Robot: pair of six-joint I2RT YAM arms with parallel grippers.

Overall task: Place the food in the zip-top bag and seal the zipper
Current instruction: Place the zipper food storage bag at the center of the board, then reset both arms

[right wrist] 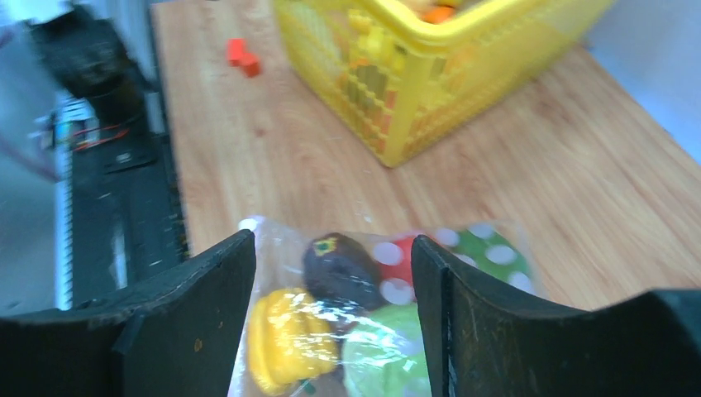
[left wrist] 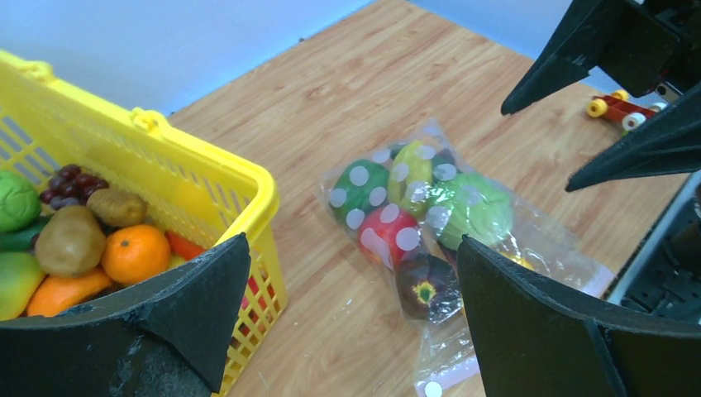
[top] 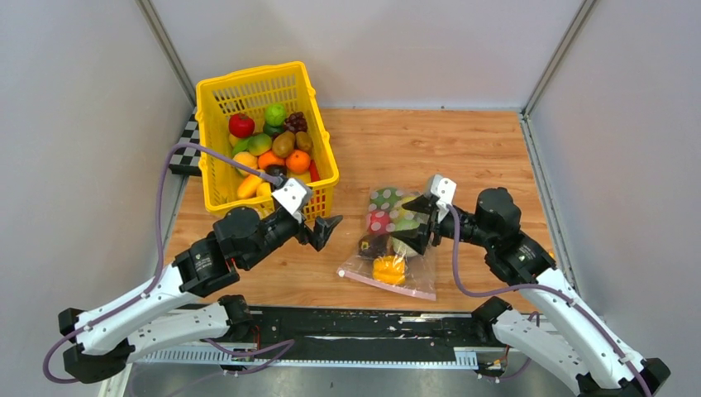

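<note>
While toy fruit (top: 273, 142) fills the yellow basket (top: 248, 89), the zip-top bag (top: 403, 217) lies on the desk (top: 463, 149) to its right, holding a cabbage (left wrist: 475, 207), tomato (left wrist: 388, 233), eggplant (left wrist: 426, 289) and yellow pepper (top: 388, 269). Whether the zipper (top: 386, 284) on its near edge is sealed cannot be told. The right arm's fingers (right wrist: 488, 322) hang parted and empty well above the bag. The left arm's fingers (left wrist: 190, 314) gape wide between basket and bag.

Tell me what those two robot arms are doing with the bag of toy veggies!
They are clear of the filled zip-top bag. A toy cabbage, tomato, eggplant and yellow pepper lie inside it. The right tool hangs open over the bag, holding nothing. The left tool is open and empty beside the yellow basket of fruit. Whether the zipper is sealed, I cannot tell.
</note>
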